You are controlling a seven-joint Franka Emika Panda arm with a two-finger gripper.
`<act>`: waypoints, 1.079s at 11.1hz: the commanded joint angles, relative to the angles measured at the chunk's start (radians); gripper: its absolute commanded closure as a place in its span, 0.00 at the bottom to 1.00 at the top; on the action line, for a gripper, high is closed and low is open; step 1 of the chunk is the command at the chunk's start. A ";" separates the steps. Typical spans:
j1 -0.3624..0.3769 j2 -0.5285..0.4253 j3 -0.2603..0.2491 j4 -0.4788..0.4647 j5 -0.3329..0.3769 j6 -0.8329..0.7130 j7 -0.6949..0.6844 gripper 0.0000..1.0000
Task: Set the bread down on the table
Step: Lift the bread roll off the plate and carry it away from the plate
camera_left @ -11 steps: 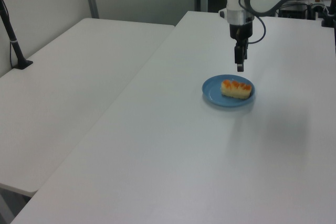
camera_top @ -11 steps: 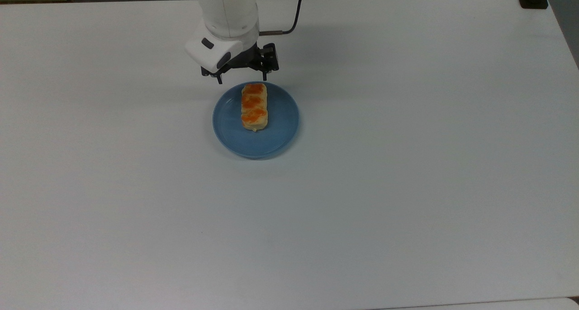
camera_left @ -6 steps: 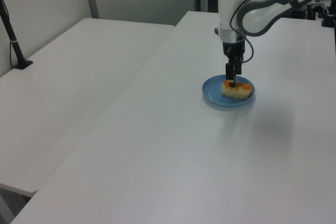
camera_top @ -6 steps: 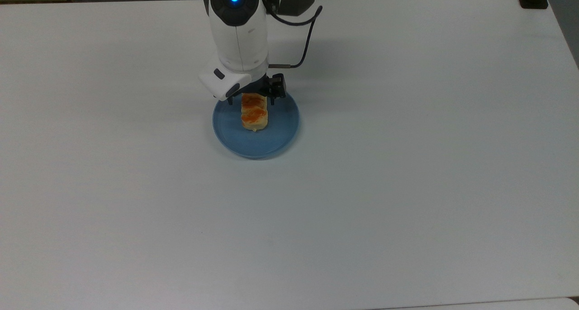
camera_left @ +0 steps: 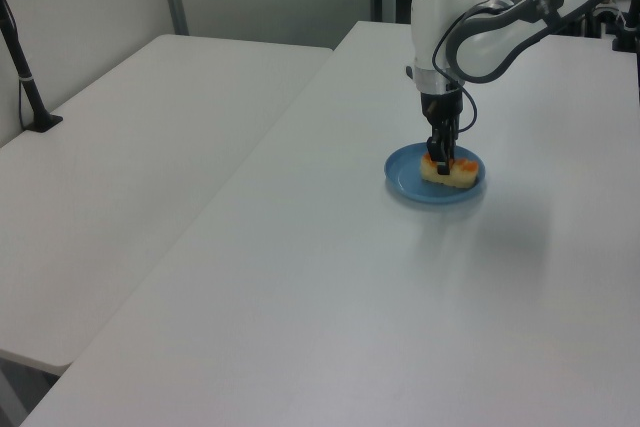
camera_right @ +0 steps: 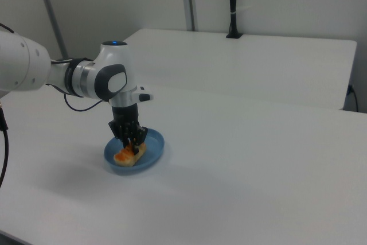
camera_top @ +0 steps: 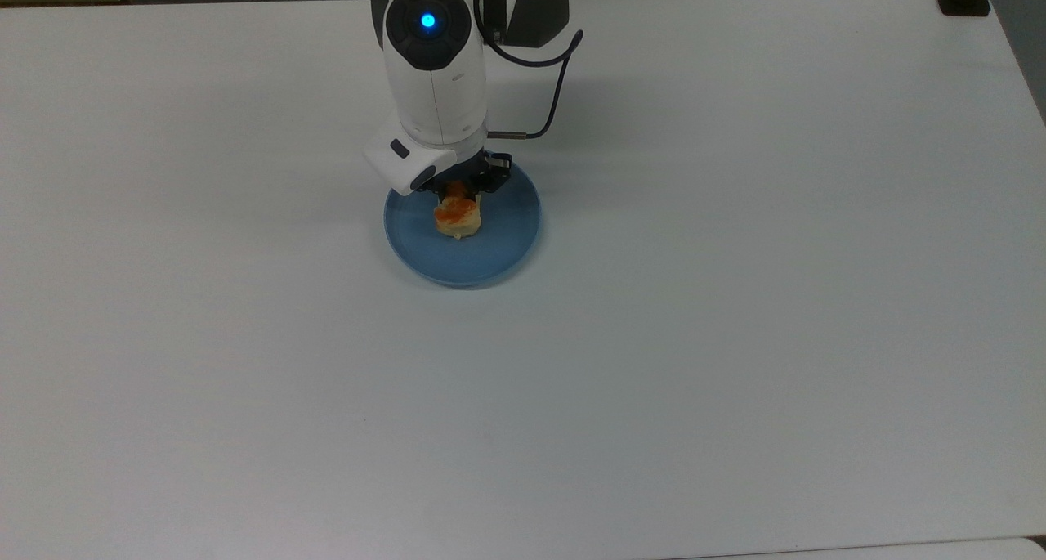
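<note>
Top view shows the table [camera_top: 735, 298], white and smooth, spreading across nearly the whole scene. On it, toward the far side and a little left of centre in the top view, sits a round blue plate [camera_top: 502, 249]. The white arm [camera_top: 433, 78] reaches down over the plate's far part. Its gripper [camera_top: 459, 190] is lowered onto the bread [camera_top: 458, 219], fingers pinching the loaf's sides. The bread lies on the plate, its near end sticking out past the gripper.
</note>
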 commanded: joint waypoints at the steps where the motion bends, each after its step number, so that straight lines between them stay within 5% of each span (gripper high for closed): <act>1: -0.018 -0.050 0.003 0.006 -0.023 0.000 0.007 0.66; 5: -0.153 -0.142 -0.028 0.014 -0.109 -0.163 -0.238 0.66; 7: -0.187 -0.127 -0.126 0.011 -0.130 -0.157 -0.368 0.66; 9: -0.214 -0.090 -0.232 0.012 -0.133 -0.096 -0.474 0.66; 12: -0.314 -0.004 -0.246 0.015 -0.136 0.082 -0.516 0.66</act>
